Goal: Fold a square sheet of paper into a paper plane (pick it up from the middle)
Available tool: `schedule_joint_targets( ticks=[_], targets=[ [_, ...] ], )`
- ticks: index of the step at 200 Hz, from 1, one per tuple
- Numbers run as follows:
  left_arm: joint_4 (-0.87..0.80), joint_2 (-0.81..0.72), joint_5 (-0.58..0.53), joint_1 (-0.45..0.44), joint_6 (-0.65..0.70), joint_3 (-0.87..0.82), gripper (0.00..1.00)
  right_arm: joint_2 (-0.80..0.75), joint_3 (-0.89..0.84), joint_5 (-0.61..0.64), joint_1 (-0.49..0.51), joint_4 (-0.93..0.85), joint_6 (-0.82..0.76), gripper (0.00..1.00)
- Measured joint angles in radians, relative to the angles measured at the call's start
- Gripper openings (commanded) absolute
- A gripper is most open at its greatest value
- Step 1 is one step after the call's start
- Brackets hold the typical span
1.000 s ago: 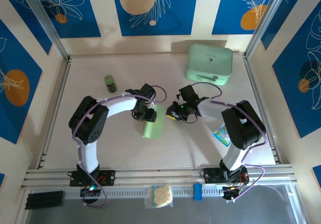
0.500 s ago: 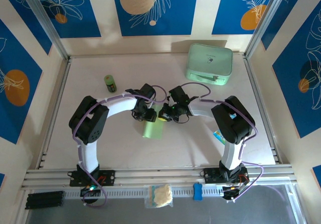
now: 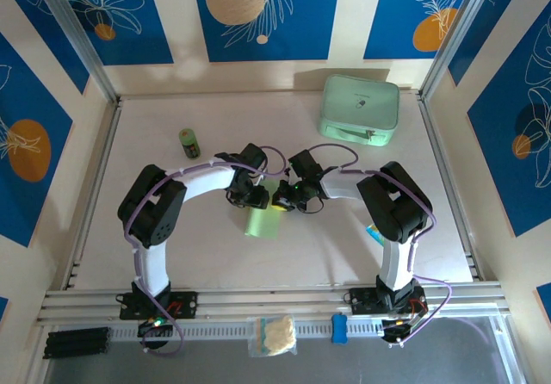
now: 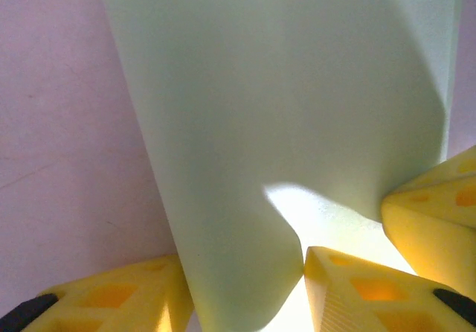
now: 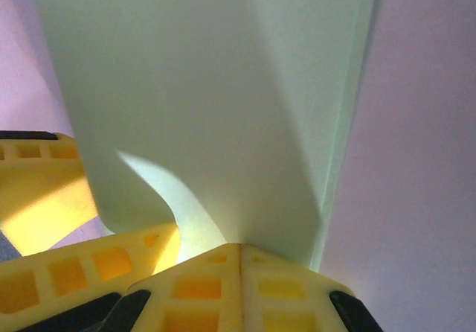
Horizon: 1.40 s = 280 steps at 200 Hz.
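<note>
1. The sheet of paper point(image 3: 263, 222) is pale green, thin and matte. It is folded over into a narrow strip of more than one layer. It sits at the middle of the table point(image 3: 172, 255), with its far end raised between the two grippers.
2. In the left wrist view the strip bends softly and has a rounded near corner and one brightly lit patch. In the right wrist view a second layer's edge runs down its right side.
3. The left gripper point(image 3: 252, 196) is part open around the strip's end. Its yellow, cut-out fingers point(image 4: 111, 298) stand partly apart, one on each side of the paper.
4. The right gripper point(image 3: 282, 200) is closed, its fingertips point(image 5: 290, 287) pressed together right at the paper's edge. Whether any paper is pinched between them cannot be told.
5. The table is a pale, smooth board with metal rails along its left, right and near edges.
6. A rounded mint-green case point(image 3: 360, 108) lies far right, well apart from the paper, and a small green bottle point(image 3: 189, 143) stands far left. A blue packet point(image 3: 377, 233) lies beside the right arm. Bare board runs from the paper to the near rail.
</note>
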Motion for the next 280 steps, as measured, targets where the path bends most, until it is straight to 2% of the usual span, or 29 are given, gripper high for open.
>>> schedule_joint_targets(
  ticks=[66,115,144,178,231,280],
  targets=[
    [0.017,-0.048,-0.01,0.008,-0.063,-0.018,0.5,0.017,-0.011,-0.061,-0.024,0.027,-0.077,0.0],
    [0.029,-0.174,-0.016,0.019,-0.098,-0.023,0.49,0.037,-0.008,-0.104,-0.031,0.048,-0.151,0.0],
    [0.065,-0.2,0.032,0.02,-0.127,-0.023,0.41,0.041,-0.002,-0.113,-0.039,0.043,-0.189,0.0],
    [0.097,-0.15,0.137,0.02,-0.167,-0.024,0.29,0.046,0.008,-0.116,-0.041,0.028,-0.207,0.0],
    [0.076,-0.067,0.187,0.02,-0.173,-0.024,0.22,0.054,0.027,-0.119,-0.043,-0.003,-0.218,0.0],
    [0.074,-0.062,0.187,0.027,-0.16,-0.045,0.2,0.059,0.037,-0.12,-0.044,-0.019,-0.233,0.0]
  ],
)
